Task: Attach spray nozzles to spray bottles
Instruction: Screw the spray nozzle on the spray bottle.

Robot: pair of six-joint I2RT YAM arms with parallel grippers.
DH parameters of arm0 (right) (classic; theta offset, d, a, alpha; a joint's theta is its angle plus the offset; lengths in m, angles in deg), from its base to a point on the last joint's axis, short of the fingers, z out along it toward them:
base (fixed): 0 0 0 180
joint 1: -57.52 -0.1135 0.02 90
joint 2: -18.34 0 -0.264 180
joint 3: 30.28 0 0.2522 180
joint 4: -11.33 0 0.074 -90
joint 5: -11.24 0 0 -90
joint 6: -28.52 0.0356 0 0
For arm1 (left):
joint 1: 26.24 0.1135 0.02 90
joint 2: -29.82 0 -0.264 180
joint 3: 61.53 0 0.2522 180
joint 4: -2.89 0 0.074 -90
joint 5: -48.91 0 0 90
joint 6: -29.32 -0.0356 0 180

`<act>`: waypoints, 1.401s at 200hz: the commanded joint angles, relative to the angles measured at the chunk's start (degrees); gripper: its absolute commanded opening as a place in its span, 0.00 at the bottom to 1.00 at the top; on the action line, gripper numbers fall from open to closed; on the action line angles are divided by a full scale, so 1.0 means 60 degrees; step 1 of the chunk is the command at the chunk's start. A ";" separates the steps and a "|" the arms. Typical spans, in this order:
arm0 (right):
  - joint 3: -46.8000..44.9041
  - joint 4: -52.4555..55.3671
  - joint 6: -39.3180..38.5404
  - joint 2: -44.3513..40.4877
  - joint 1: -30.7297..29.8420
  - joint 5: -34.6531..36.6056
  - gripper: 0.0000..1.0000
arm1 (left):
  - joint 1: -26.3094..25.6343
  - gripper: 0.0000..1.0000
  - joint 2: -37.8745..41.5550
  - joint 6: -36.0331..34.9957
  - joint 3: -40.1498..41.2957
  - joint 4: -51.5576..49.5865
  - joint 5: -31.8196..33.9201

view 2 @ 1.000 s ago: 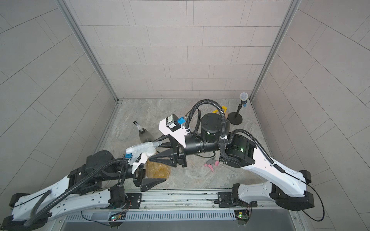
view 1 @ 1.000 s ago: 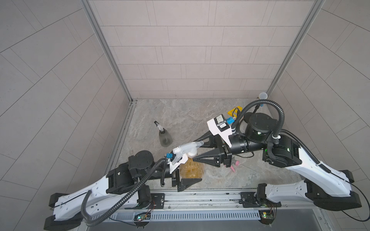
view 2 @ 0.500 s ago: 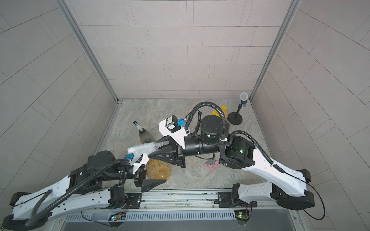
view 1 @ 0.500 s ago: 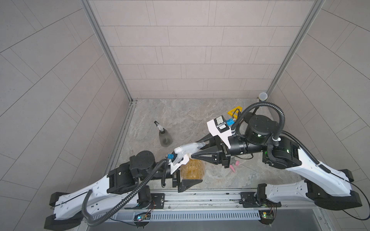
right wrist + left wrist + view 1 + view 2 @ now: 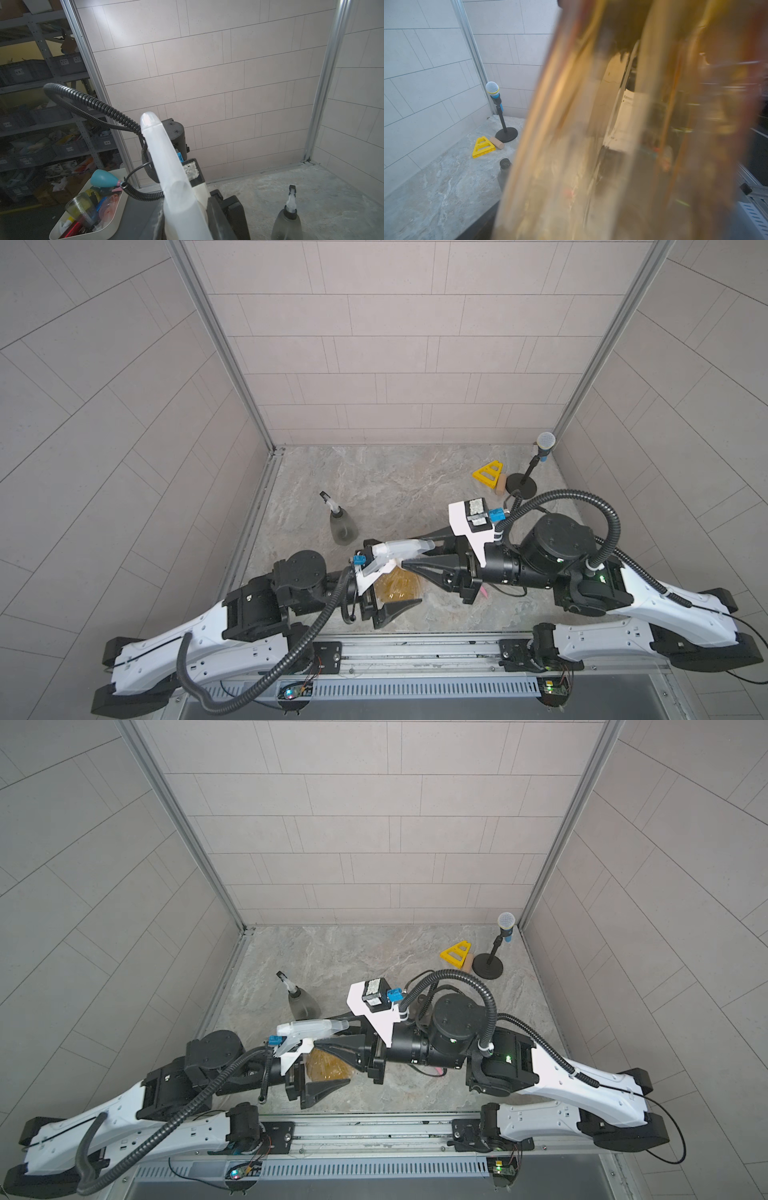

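Three spray bottles are in view: one amber-orange bottle (image 5: 401, 585) and two smoky grey ones, a nozzle-topped grey bottle (image 5: 343, 527) in both top views and an open-necked grey bottle (image 5: 505, 172) in the left wrist view alone. Three spray nozzles can be counted: one translucent whitish nozzle (image 5: 398, 549), one white-and-black nozzle (image 5: 329, 501) on the nozzle-topped grey bottle, and a third nozzle (image 5: 483, 592) seen only as a pink sliver under the right arm (image 5: 540, 556). The counter (image 5: 395, 485) also carries one microphone stand (image 5: 521, 486), one yellow triangle (image 5: 487, 473) and one wooden cylinder (image 5: 500, 485).
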 commanded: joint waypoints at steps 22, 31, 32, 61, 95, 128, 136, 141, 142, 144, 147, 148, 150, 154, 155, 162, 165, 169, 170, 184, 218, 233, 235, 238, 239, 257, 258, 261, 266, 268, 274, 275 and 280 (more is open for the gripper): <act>-0.0544 0.0465 0.0438 0.0438 -0.1486 0.3297 0.27 | 0.0069 0.00 -0.0135 -0.0038 -0.0554 0.1019 0.1194; -0.0478 0.0525 0.0320 0.0529 -0.1649 0.3737 0.28 | 0.0069 0.00 -0.0150 -0.0029 -0.0568 0.1019 0.1142; -0.0467 0.0540 0.0299 0.0532 -0.1656 0.3775 0.28 | 0.0069 0.00 -0.0155 -0.0035 -0.0572 0.1019 0.1130; -0.0216 0.0729 -0.0279 0.0594 -0.1685 0.3814 0.29 | 0.0069 0.00 -0.0196 0.0095 -0.0695 0.0819 0.0850; 0.0073 0.1096 -0.0855 0.0470 -0.1516 0.3446 0.30 | 0.0069 0.00 -0.0033 0.0549 -0.0739 0.0669 0.0388; 0.0347 0.1492 -0.0667 0.0473 -0.0954 0.2709 0.34 | 0.0069 0.00 -0.0105 0.1086 -0.0862 0.0548 -0.0184; 0.0380 0.1544 -0.0631 0.0449 -0.0867 0.2715 0.34 | 0.0069 0.00 -0.0138 0.1184 -0.0889 0.0473 -0.0241; 0.0374 0.1551 -0.0616 0.0432 -0.0833 0.2739 0.34 | 0.0069 0.00 -0.0144 0.1233 -0.0898 0.0429 -0.0248; 0.0376 0.1551 -0.0616 0.0432 -0.0830 0.2749 0.34 | 0.0069 0.00 -0.0152 0.1241 -0.0898 0.0417 -0.0261; 0.0367 0.1552 -0.0616 0.0425 -0.0825 0.2764 0.34 | 0.0069 0.00 -0.0158 0.1258 -0.0920 0.0407 -0.0278; 0.0364 0.1552 -0.0605 0.0408 -0.0817 0.2796 0.34 | 0.0069 0.00 -0.0165 0.1279 -0.0925 0.0381 -0.0293; 0.0364 0.1552 -0.0603 0.0413 -0.0822 0.2799 0.34 | 0.0069 0.00 -0.0163 0.1286 -0.0926 0.0370 -0.0298; 0.0353 0.1552 -0.0601 0.0409 -0.0819 0.2824 0.34 | 0.0076 0.00 -0.0172 0.1302 -0.0935 0.0363 -0.0302; 0.0349 0.1545 -0.0592 0.0410 -0.0827 0.2880 0.34 | 0.0069 0.00 -0.0170 0.1334 -0.0949 0.0346 -0.0295; 0.0342 0.1541 -0.0589 0.0406 -0.0820 0.2885 0.34 | 0.0069 0.00 -0.0172 0.1335 -0.0946 0.0346 -0.0285; 0.0327 0.1523 -0.0559 0.0438 -0.0820 0.2959 0.34 | 0.0076 0.00 -0.0170 0.1375 -0.0957 0.0345 -0.0298; 0.0321 0.1510 -0.0541 0.0446 -0.0816 0.2991 0.35 | 0.0070 0.00 -0.0174 0.1400 -0.0964 0.0345 -0.0297; 0.0320 0.1497 -0.0501 0.0468 -0.0813 0.3048 0.35 | 0.0070 0.00 -0.0175 0.1413 -0.0979 0.0333 -0.0307; 0.0320 0.1495 -0.0492 0.0472 -0.0820 0.3064 0.35 | 0.0069 0.00 -0.0175 0.1411 -0.0990 0.0332 -0.0305; 0.0354 0.1459 -0.0376 0.0512 -0.0813 0.3165 0.37 | 0.0069 0.00 -0.0188 0.1346 -0.1001 0.0263 -0.0293; 0.0861 0.1841 -0.0348 0.0556 -0.0800 0.3264 0.40 | 0.0069 0.00 -0.0170 0.1203 -0.0917 0.0071 -0.0224; 0.1086 0.2005 -0.0425 0.0583 -0.0785 0.3220 0.41 | 0.0070 0.00 -0.0165 0.1201 -0.0909 0.0023 -0.0258; 0.1112 0.2024 -0.0432 0.0598 -0.0784 0.3215 0.42 | 0.0069 0.00 -0.0169 0.1197 -0.0901 0.0023 -0.0259; 0.1155 0.2065 -0.0433 0.0610 -0.0766 0.3208 0.43 | 0.0069 0.00 -0.0161 0.1204 -0.0899 0.0003 -0.0280; 0.1170 0.2079 -0.0444 0.0617 -0.0768 0.3203 0.43 | 0.0069 0.00 -0.0161 0.1204 -0.0899 0.0006 -0.0284; 0.1419 0.2202 -0.0498 0.0644 -0.0726 0.3091 0.46 | 0.0069 0.00 -0.0156 0.1219 -0.0889 -0.0050 -0.0276; 0.1433 0.2206 -0.0506 0.0640 -0.0726 0.3086 0.47 | 0.0069 0.00 -0.0158 0.1219 -0.0886 -0.0057 -0.0275; 0.1477 0.2218 -0.0512 0.0645 -0.0716 0.3071 0.47 | 0.0069 0.00 -0.0153 0.1219 -0.0895 -0.0064 -0.0274; 0.1529 0.2233 -0.0542 0.0641 -0.0721 0.3045 0.49 | 0.0070 0.00 -0.0144 0.1219 -0.0872 -0.0078 -0.0249; 0.1552 0.2242 -0.0550 0.0649 -0.0721 0.3039 0.50 | 0.0069 0.00 -0.0142 0.1212 -0.0870 -0.0079 -0.0235; 0.1613 0.2268 -0.0576 0.0625 -0.0721 0.3012 0.52 | 0.0069 0.00 -0.0115 0.1228 -0.0863 -0.0079 -0.0203; 0.1618 0.2276 -0.0574 0.0624 -0.0716 0.3010 0.52 | 0.0076 0.00 -0.0116 0.1231 -0.0859 -0.0079 -0.0202; 0.1658 0.2288 -0.0593 0.0609 -0.0722 0.2995 0.53 | 0.0069 0.00 -0.0090 0.1232 -0.0844 -0.0072 -0.0198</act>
